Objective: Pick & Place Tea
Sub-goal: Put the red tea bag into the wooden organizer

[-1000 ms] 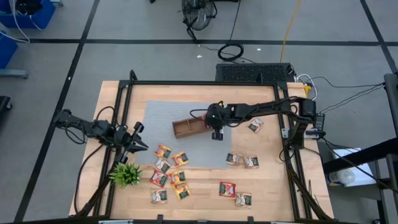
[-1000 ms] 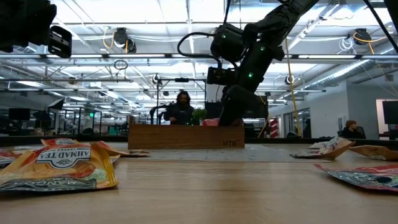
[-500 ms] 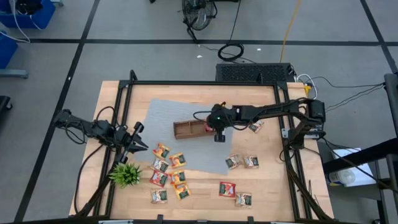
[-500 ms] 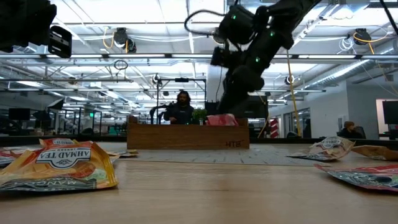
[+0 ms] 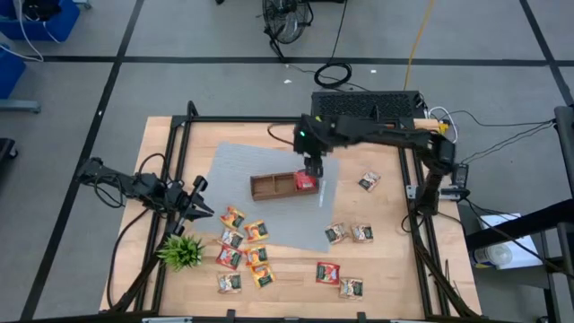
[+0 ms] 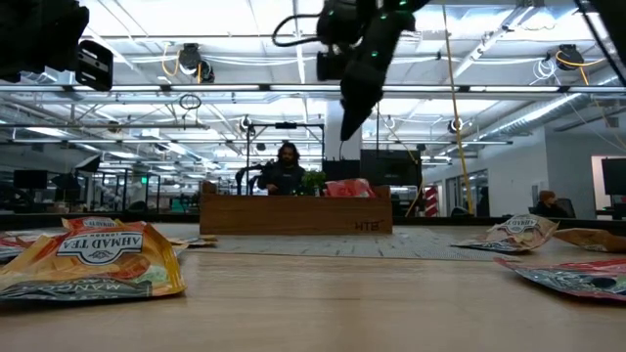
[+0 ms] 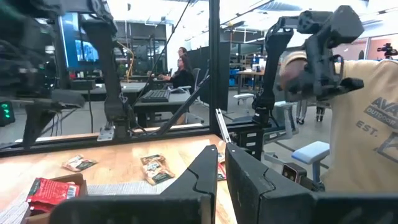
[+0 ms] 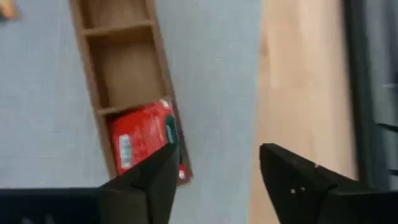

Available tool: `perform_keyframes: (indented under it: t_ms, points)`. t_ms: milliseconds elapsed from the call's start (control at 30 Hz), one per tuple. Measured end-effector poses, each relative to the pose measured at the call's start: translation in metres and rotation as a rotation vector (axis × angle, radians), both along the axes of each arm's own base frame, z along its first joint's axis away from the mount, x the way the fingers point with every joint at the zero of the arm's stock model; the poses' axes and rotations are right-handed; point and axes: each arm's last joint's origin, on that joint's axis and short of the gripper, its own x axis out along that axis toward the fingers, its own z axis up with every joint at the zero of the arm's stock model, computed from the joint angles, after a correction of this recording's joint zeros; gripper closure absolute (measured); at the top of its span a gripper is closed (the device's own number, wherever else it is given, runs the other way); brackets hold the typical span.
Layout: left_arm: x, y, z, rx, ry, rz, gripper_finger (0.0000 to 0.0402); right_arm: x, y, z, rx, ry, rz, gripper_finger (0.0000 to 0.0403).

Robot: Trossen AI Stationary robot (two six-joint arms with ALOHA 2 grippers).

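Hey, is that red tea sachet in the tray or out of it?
In. The red sachet lies in the end compartment of the tray; the other two compartments look empty, and the open right gripper hangs above, apart.

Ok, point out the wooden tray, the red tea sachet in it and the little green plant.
wooden tray [image 5: 265, 186], high view, floor of an empty compartment.
red tea sachet [image 8: 144, 134], right wrist view, middle of its printed face.
green plant [image 5: 182, 251], high view, centre of its leaves.
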Motion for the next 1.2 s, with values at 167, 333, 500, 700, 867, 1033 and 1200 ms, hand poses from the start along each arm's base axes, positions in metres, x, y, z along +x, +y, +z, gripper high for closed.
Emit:
perform_keyframes:
  t_ms: [167, 333, 500, 700, 867, 1033, 1200]
  points:
    - [0.000, 0.000, 0.000, 0.000, 0.000, 0.000, 0.0366, 0.009, -0.021, -0.027, 0.266, 0.067, 0.037, 0.0149]
    - [0.000, 0.000, 0.000, 0.000, 0.001, 0.000, 0.0366, 0.016, -0.023, -0.049, 0.305, 0.103, 0.086, 0.0136]
    - [0.000, 0.000, 0.000, 0.000, 0.000, 0.000, 0.0366, 0.022, -0.024, -0.060, 0.302, 0.111, 0.108, 0.0136]
    - [0.000, 0.000, 0.000, 0.000, 0.000, 0.000, 0.0366, 0.022, -0.024, -0.064, 0.293, 0.096, 0.119, 0.0135]
    - [0.000, 0.000, 0.000, 0.000, 0.000, 0.000, 0.0366, 0.019, -0.022, -0.070, 0.322, 0.108, 0.117, 0.0135]
    - [0.000, 0.000, 0.000, 0.000, 0.001, 0.000, 0.0366, 0.015, -0.020, -0.082, 0.370, 0.130, 0.110, 0.0135]
    - [0.000, 0.000, 0.000, 0.000, 0.000, 0.000, 0.0366, 0.014, -0.018, -0.086, 0.398, 0.123, 0.107, 0.0137]
